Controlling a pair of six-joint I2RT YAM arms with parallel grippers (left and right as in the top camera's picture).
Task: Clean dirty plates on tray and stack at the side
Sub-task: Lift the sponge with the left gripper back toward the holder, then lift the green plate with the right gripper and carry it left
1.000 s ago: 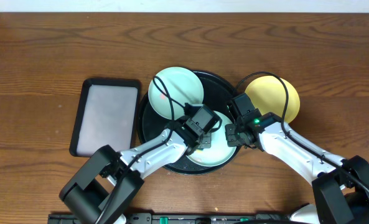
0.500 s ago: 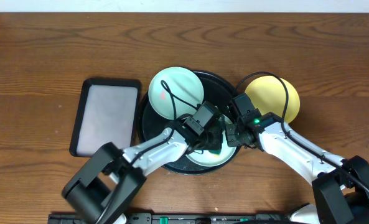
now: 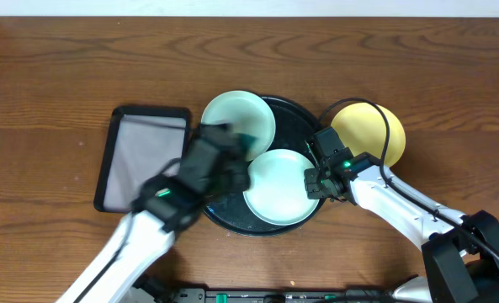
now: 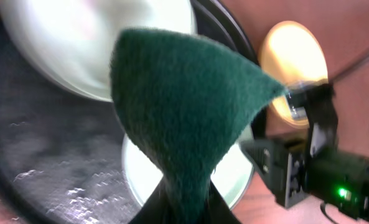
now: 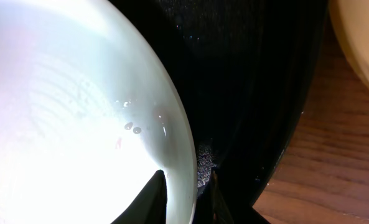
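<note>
Left gripper (image 4: 185,202) clenches a green scouring pad (image 4: 184,106) mid-frame; right gripper (image 5: 185,193) is open around the rim of the lower mint plate (image 3: 274,185) on the black tray (image 3: 296,123)

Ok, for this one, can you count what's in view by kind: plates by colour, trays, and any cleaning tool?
Green plates: 2
Yellow plate: 1
Round black tray: 1
Rectangular black tray: 1
Green scrub pad: 1
Total: 6
</note>
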